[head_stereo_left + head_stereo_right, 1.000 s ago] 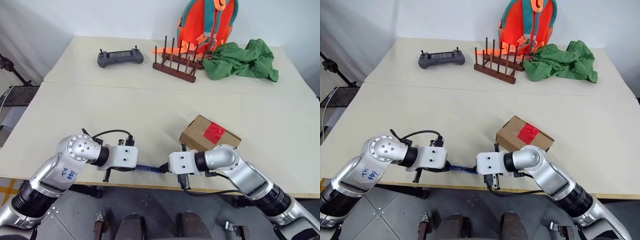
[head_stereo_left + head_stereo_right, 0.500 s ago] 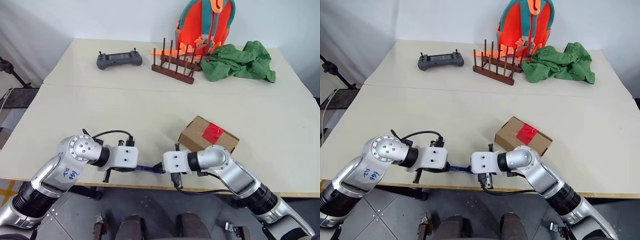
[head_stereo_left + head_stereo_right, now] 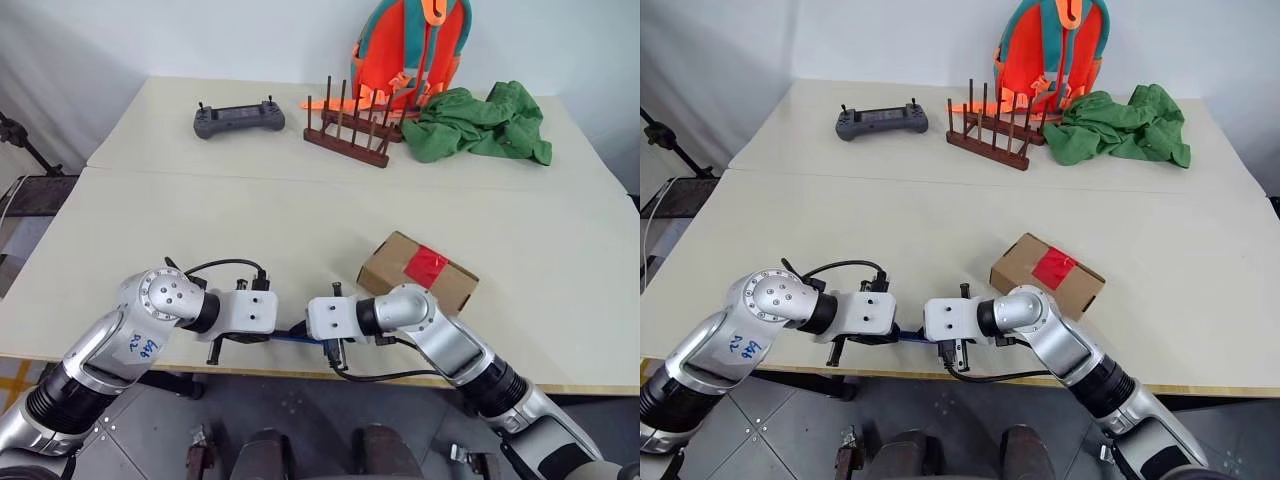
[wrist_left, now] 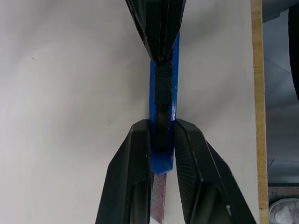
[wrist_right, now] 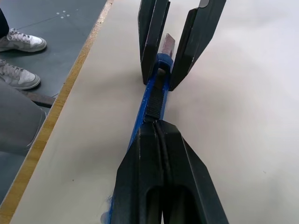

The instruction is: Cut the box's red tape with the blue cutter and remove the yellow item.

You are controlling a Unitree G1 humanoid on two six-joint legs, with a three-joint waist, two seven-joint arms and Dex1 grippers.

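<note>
The blue cutter [image 4: 163,100] lies near the table's front edge. My left gripper [image 4: 161,123] is shut on its blade end, and a short blade [image 4: 158,203] sticks out behind the fingers. My right gripper [image 5: 156,123] is shut, its joined tips resting on the cutter's black slider [image 5: 153,101], facing the left gripper. In the head view the cutter [image 3: 293,335] spans the small gap between both hands. The brown box [image 3: 398,262] sits just behind the right arm, its red tape [image 3: 428,266] unbroken on top. The yellow item is hidden.
At the back of the table stand a grey controller [image 3: 238,118], a wooden peg rack [image 3: 348,135], an orange backpack [image 3: 415,45] and a green cloth [image 3: 482,122]. A person's shoes [image 5: 21,42] are on the floor beyond the table's front edge [image 5: 51,116].
My right gripper has slid left along the cutter toward the left gripper, narrowing the gap between the hands. The left gripper and the box have stayed put.
</note>
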